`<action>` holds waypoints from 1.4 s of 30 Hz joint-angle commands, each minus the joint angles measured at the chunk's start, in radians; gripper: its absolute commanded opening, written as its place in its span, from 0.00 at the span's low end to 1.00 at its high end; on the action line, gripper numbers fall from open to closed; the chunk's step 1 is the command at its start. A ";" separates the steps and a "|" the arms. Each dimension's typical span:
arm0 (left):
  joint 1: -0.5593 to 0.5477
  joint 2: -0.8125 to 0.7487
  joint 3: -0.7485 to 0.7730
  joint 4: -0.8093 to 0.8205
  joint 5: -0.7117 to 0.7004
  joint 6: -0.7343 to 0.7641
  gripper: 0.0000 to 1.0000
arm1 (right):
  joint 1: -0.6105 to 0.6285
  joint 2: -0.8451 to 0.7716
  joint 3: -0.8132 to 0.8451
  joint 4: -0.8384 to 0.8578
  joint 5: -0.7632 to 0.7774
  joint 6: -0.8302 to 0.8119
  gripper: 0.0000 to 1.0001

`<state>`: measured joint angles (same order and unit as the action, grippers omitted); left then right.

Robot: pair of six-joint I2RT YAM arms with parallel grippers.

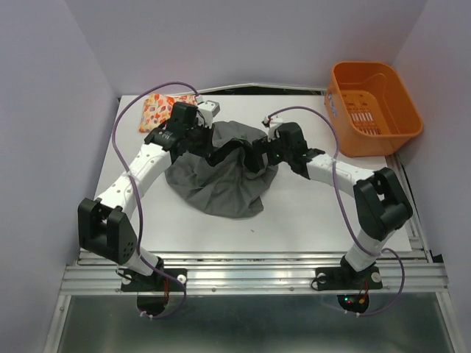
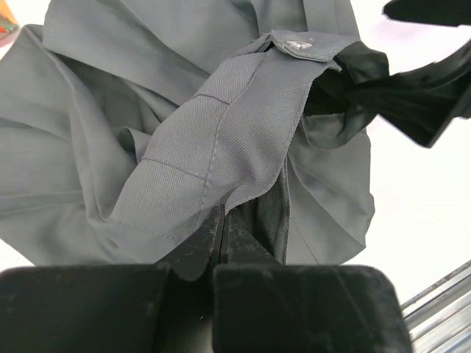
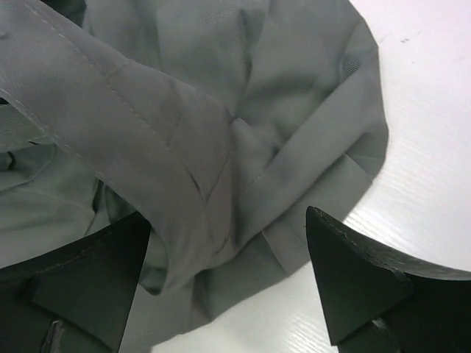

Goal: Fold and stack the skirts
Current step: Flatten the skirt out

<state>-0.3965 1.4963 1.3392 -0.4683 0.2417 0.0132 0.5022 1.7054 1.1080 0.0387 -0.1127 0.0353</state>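
Table [image 1: 309,213]: white top, filling the middle of the overhead frame, walled on three sides.

Grey skirt [image 1: 221,180]: centre of the overhead frame, bunched in a loose, creased heap, not folded. Its upper edge is lifted between the two grippers and the rest spreads on the table below them. The waistband [image 2: 221,140] runs as a stitched strip from lower left to upper right of the left wrist view, with a fastener at its upper end.

Basket [image 1: 368,143]: orange, upper right of the overhead frame, at the table's right edge, well apart from both skirts.

Left arm [image 1: 143,165] and right arm [image 1: 346,176]: each reaches in from its side to the top of the grey heap.

Printed skirt [image 1: 158,110]: upper left of the overhead frame, at the table's far corner, lying flat as a small bundle just behind the left arm's wrist. It is apart from the grey skirt.

Left gripper [image 2: 223,220]: fingers pressed together, pinching the waistband of the grey skirt.

Right gripper [image 3: 228,220]: fingers spread wide, astride a band of the grey skirt [image 3: 221,110]; nothing clamped.
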 commanded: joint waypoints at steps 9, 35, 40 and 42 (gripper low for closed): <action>0.028 0.010 0.043 -0.030 -0.030 0.088 0.02 | 0.076 0.079 0.043 0.107 0.263 -0.130 0.83; 0.077 0.021 -0.057 -0.093 -0.430 0.387 0.56 | -0.014 0.079 0.066 0.009 0.344 -0.308 0.56; 0.085 -0.057 0.043 -0.136 -0.455 0.395 0.54 | -0.099 0.028 0.065 0.009 0.354 -0.411 0.57; 0.087 -0.079 0.058 -0.132 -0.479 0.396 0.53 | -0.117 -0.004 0.076 0.009 0.349 -0.442 0.57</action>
<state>-0.3386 1.5398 1.3109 -0.5667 -0.1150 0.3805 0.4744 1.7905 1.1336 0.0597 0.1493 -0.2924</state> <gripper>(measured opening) 0.537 0.567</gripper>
